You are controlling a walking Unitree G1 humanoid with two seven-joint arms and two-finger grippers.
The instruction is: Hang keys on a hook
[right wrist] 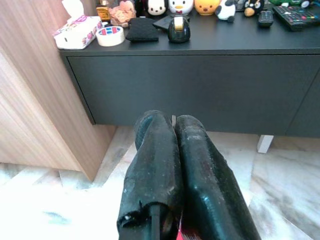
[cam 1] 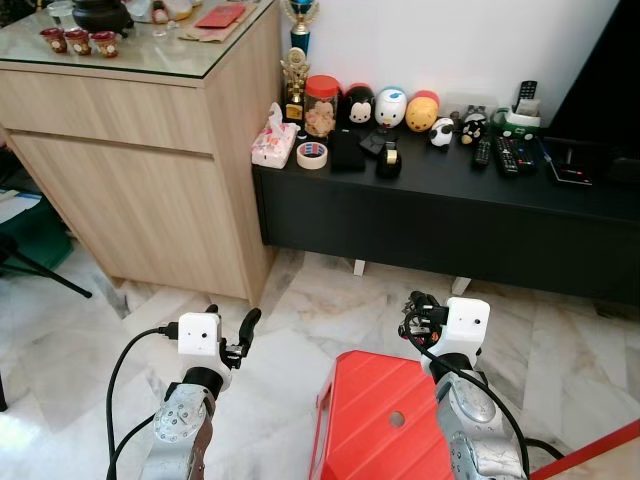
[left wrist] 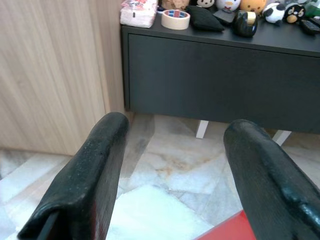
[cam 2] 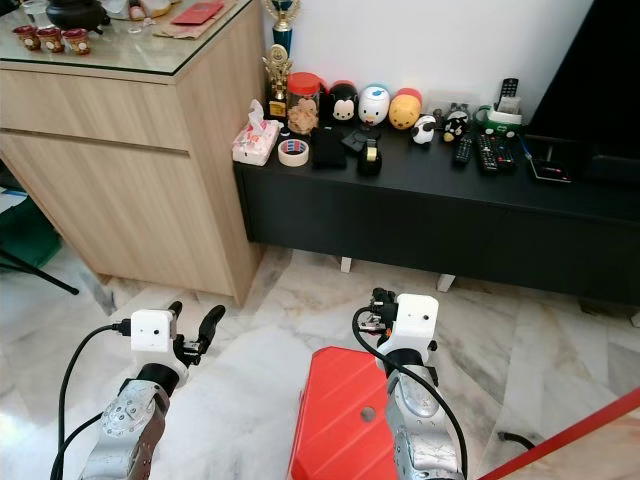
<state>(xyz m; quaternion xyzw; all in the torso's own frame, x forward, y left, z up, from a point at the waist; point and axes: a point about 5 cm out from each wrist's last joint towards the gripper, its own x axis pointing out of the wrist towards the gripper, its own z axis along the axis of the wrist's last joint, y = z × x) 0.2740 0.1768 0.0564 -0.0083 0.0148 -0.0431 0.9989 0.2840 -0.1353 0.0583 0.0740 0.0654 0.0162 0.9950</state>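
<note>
Marble floor [cam 1: 300, 320] lies under both arms – left gripper [cam 1: 231, 333] hovers with jaws spread wide, right gripper [cam 1: 418, 312] with jaws pressed together above a red stool [cam 1: 370, 420], facing the black desk [cam 1: 450, 200]; keys cannot be made out

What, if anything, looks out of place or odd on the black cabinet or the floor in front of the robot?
Nothing looks spilled or broken. The black cabinet is cluttered but orderly: tissue pack, tape roll, figurines and remotes. The one oddity is a red plastic stool close under the right gripper.
</note>
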